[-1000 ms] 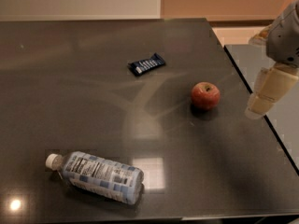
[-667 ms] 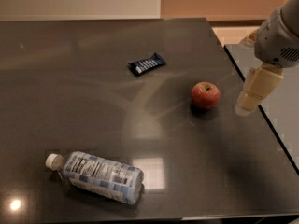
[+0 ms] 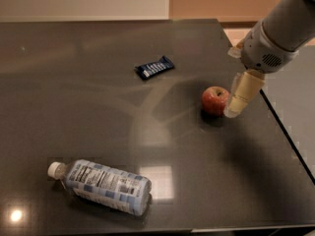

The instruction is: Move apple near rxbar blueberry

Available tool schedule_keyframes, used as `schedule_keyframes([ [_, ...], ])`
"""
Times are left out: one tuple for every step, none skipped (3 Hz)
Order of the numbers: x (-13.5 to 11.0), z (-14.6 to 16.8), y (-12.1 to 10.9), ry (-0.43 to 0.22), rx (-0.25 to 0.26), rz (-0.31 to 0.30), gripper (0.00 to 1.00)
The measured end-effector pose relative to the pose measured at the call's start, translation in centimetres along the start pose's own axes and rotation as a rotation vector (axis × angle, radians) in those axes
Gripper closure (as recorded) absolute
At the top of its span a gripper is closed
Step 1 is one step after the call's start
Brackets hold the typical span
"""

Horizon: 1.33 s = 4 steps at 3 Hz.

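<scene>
The red apple (image 3: 215,100) with yellowish patches sits on the dark table (image 3: 74,107), right of centre. The rxbar blueberry (image 3: 154,67), a flat navy-blue bar with white lettering, lies farther back and to the left of the apple. My gripper (image 3: 237,104) hangs from the grey arm at the upper right. One cream-coloured finger (image 3: 243,93) reaches down just right of the apple, close to it or touching it. Both fingers show.
A clear plastic water bottle (image 3: 103,186) with a blue-white label lies on its side at the front left. The table's right edge (image 3: 288,136) runs diagonally just right of the gripper. A tan wall stands behind.
The arm and gripper have moved left and down, from beyond the table's right edge to right beside the apple. The apple, bar and bottle have not moved.
</scene>
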State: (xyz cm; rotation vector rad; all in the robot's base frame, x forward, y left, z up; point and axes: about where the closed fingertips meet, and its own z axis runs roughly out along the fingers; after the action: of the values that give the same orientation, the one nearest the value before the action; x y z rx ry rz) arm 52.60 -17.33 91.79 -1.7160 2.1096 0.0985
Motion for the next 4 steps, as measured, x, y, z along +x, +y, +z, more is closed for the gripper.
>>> schedule_keyframes([
  [-0.6, 2.2, 0.1, -0.02, -0.036, -0.013, 0.0],
  [0.1, 4.3, 0.1, -0.006, -0.054, -0.006, 0.0],
  [1.3, 5.6, -0.2, 0.016, -0.067, 0.01, 0.0],
  [1.9, 6.8, -0.3, 0.034, -0.09, 0.025, 0.17],
])
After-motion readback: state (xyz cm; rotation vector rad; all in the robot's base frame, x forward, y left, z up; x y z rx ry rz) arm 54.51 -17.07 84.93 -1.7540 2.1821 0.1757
